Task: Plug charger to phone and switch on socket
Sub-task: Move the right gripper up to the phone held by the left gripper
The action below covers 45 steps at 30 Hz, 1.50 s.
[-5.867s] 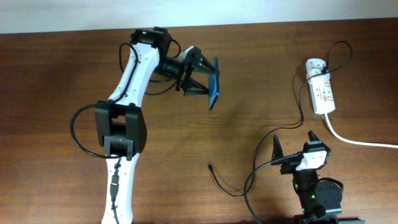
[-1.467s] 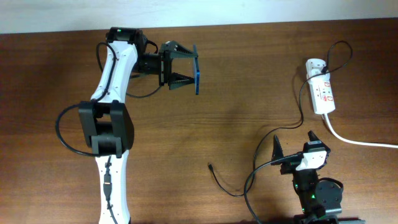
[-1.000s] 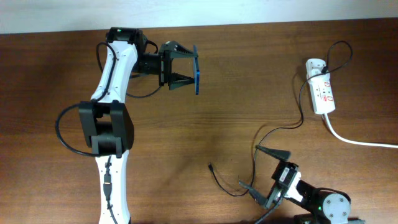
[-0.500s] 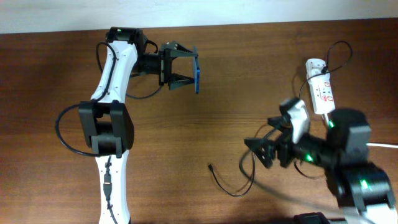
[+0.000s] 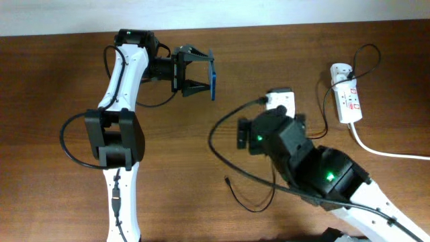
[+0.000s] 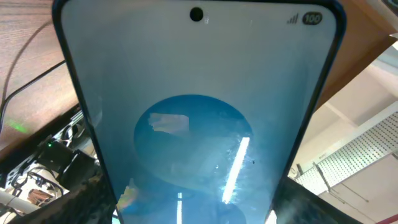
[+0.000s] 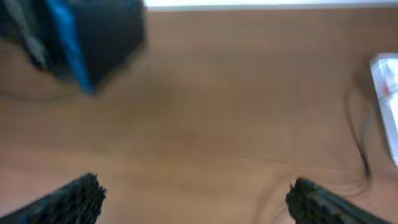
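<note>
While the right arm [image 5: 316, 168] hangs high over the bench [image 5: 282, 60], the charger [image 5: 252, 210] lies loose on the wood beneath it. Its plug tip [image 5: 228, 179] is bare and well apart from both sets of jaws. The right jaws are released: the wrist view is blurred, but it shows the two fingertips [image 7: 71, 198] spread wide at the bottom corners, with only brown bench between them. From overhead the right jaws are hidden behind the arm's own bulk.

Now follow the thin black cable off to the right of those jaws. It runs up to the white adapter [image 5: 341, 70] at the far end of the socket [image 5: 349, 102], and the socket's thick white cord [image 5: 386, 152] trails away to the bench edge. The socket sits well apart from the right jaws, far off on their right.

Farther back and to their left, the left jaws are clenched on the phone [image 5: 212, 82]. It is held up off the bench on its edge, a blue strip from overhead. In the left wrist view its pale blue screen fills the middle, with the camera hole at the top and a "100" badge in the corner.
</note>
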Available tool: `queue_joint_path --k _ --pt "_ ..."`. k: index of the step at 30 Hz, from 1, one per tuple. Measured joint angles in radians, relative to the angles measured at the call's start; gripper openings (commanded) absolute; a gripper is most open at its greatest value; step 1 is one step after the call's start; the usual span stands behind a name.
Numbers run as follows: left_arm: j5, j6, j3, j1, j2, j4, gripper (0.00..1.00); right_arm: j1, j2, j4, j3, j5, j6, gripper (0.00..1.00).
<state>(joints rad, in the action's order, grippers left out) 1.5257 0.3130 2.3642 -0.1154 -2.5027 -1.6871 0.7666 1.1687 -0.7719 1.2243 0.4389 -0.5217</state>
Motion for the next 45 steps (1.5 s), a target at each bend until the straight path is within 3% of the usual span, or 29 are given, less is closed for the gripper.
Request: queue_joint_path --k 2,8,11,14,18,22,25,28,32,39,45 --pt "0.001 0.002 0.0 0.0 0.0 0.0 0.79 0.055 0.033 0.108 0.015 0.029 0.021 0.9" --pt "0.0 0.002 0.0 0.0 0.0 0.0 0.79 0.06 0.478 -0.084 0.481 0.009 0.074 0.96" --pt "0.001 0.002 0.0 0.0 0.0 0.0 0.79 0.06 0.575 -0.08 0.507 0.007 0.065 0.89" --pt "0.001 0.002 0.0 0.0 0.0 0.0 0.79 0.037 0.576 -0.074 0.507 -0.008 0.025 0.88" --pt "0.001 0.002 0.0 0.0 0.0 0.0 0.79 -0.09 0.576 -0.045 0.507 -0.2 0.019 0.88" --pt "0.001 0.013 0.0 0.0 0.0 0.0 0.79 -0.095 0.578 -0.024 0.507 -0.275 0.019 0.8" --pt "0.001 0.024 0.0 0.0 0.0 0.0 0.79 -0.087 0.621 -0.035 0.509 -0.193 0.021 0.7" --pt "0.001 0.024 0.0 0.0 0.0 0.0 0.79 -0.062 0.628 -0.028 0.509 -0.143 0.022 0.69" --pt "0.001 0.024 0.0 0.0 0.0 0.0 0.78 -0.055 0.628 -0.02 0.509 -0.127 0.026 0.54" --pt "0.001 0.025 0.0 0.0 0.0 0.0 0.79 0.003 0.628 -0.029 0.512 -0.021 0.024 0.52" --pt "0.001 0.025 0.0 0.0 0.0 0.0 0.8 0.035 0.628 -0.033 0.513 0.072 0.021 0.38"
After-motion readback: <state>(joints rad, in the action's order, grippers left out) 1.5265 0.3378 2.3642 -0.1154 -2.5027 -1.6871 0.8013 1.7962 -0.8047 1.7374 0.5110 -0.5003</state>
